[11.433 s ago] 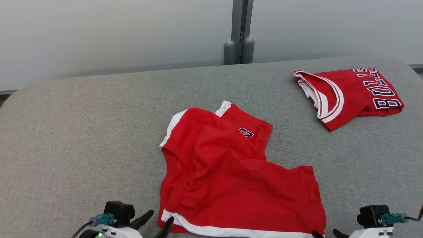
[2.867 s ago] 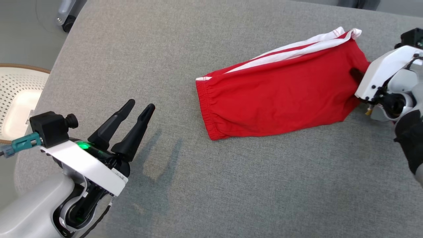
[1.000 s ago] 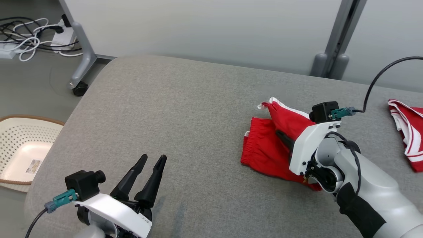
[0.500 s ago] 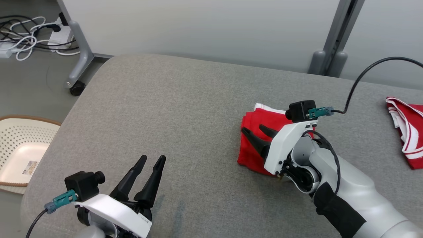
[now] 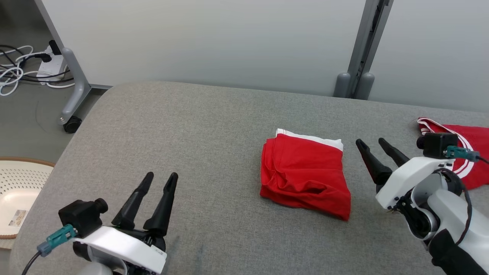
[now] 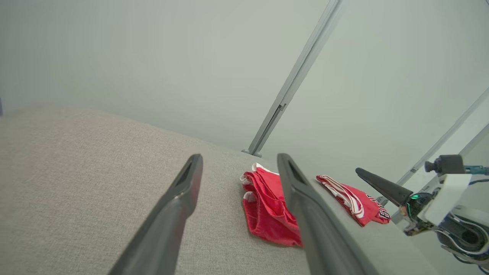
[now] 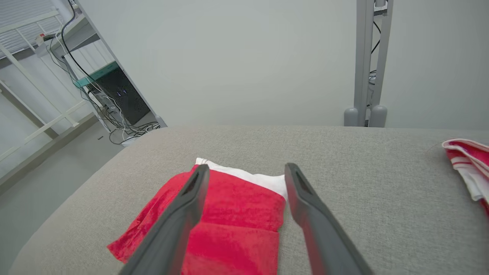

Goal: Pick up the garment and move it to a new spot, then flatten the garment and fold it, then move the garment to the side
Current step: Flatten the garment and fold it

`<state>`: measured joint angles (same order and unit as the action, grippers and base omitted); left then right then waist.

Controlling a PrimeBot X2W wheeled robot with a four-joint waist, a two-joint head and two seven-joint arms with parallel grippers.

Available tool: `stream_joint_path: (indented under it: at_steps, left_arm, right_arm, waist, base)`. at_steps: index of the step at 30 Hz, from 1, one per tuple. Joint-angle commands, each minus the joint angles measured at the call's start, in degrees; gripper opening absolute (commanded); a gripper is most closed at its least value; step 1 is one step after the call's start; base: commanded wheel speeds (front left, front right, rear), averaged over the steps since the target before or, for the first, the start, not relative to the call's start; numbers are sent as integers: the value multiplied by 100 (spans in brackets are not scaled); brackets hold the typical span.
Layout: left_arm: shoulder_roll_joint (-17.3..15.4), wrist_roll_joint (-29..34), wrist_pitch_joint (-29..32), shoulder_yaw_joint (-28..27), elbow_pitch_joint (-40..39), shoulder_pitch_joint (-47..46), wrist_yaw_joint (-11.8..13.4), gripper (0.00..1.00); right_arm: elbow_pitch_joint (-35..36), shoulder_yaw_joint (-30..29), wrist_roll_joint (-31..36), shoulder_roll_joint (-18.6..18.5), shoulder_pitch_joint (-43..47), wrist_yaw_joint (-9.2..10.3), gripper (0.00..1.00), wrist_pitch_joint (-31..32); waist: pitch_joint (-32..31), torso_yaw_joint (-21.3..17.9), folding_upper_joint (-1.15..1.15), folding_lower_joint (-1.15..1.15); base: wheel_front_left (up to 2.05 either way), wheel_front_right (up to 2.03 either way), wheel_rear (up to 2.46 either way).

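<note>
The garment (image 5: 305,175), red shorts with white trim, lies folded into a compact rectangle on the grey table (image 5: 214,126). It also shows in the left wrist view (image 6: 267,208) and in the right wrist view (image 7: 229,214). My right gripper (image 5: 371,142) hovers open just right of the garment, clear of the cloth, with nothing between its fingers. In its own view the right gripper (image 7: 246,168) points over the garment's white edge. My left gripper (image 5: 160,175) stands open and empty at the lower left, well away from the garment. The left gripper (image 6: 238,158) in its own view looks toward the garment.
A second folded red jersey (image 5: 464,160) with white trim lies at the table's right edge, behind my right wrist. A pale perforated basket (image 5: 19,191) sits on the floor at the left. Cables (image 5: 15,72) and a castor leg (image 5: 74,95) are on the floor beyond the table's left corner.
My right gripper lifted off the garment and drew back to the right. The garment now lies folded flat. The left arm rose and moved a little; the camera shifted a little.
</note>
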<state>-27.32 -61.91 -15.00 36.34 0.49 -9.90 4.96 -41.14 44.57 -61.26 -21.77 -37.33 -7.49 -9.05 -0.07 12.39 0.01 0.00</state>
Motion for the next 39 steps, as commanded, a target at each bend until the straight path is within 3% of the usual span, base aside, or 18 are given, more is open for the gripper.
stream_joint_path:
  at_steps: [1, 5, 14, 15, 16, 18, 19, 30, 35, 39]
  left_arm:
    - [1, 297, -12, -176, -13, 106, 71, 100]
    - [175, 803, -14, -505, -34, 262, 64, 100]
    - [526, 1391, -15, -852, 165, 481, -155, 100]
    - [557, 1418, -15, -862, 198, 480, -193, 100]
    - [580, 1435, -14, -868, 222, 470, -210, 100]
    - [600, 1476, -15, -897, 281, 462, -251, 100]
    - [615, 1483, -15, -913, 306, 461, -265, 100]
    - [691, 1564, -15, -1018, 453, 500, -333, 100]
    - [696, 1607, -15, -1116, 426, 629, -308, 100]
    - [692, 1636, -14, -1161, 382, 727, -297, 100]
  right_arm:
    - [-102, -25, 136, 100, 97, -1, 100, -125]
    - [-506, -17, 503, 349, 158, -1, 100, -289]
    - [-1790, -78, 984, 1501, 104, -1, 100, -376]
    - [-1876, -59, 981, 1600, 127, -1, 87, -334]
    - [-1922, -23, 988, 1681, 149, -1, 47, -299]
    - [-1935, 88, 975, 1793, 195, -1, 8, -209]
    - [-1896, 162, 951, 1828, 222, -1, 0, -155]
    - [-827, 993, 542, 1855, 346, -1, 0, -94]
    - [-556, 930, 733, 1766, 247, -1, 7, -445]
    - [-158, 628, 904, 1445, 338, -1, 0, -573]
  waist:
    - [-2, 3, -1, 0]
    - [24, 50, -1, 0]
    - [40, 360, -1, 0]
    - [37, 399, -1, 0]
    - [37, 436, -1, 0]
    - [37, 495, -1, 0]
    - [37, 518, -1, 0]
    - [7, 443, -1, 0]
    - [-84, 77, -1, 0]
    - [-119, -222, -1, 0]
  base:
    - [0, 0, 0]
    - [0, 0, 0]
    - [0, 0, 0]
    - [0, 0, 0]
    - [0, 0, 0]
    - [0, 0, 0]
    - [0, 0, 0]
    - [0, 0, 0]
    - [0, 0, 0]
    - [0, 0, 0]
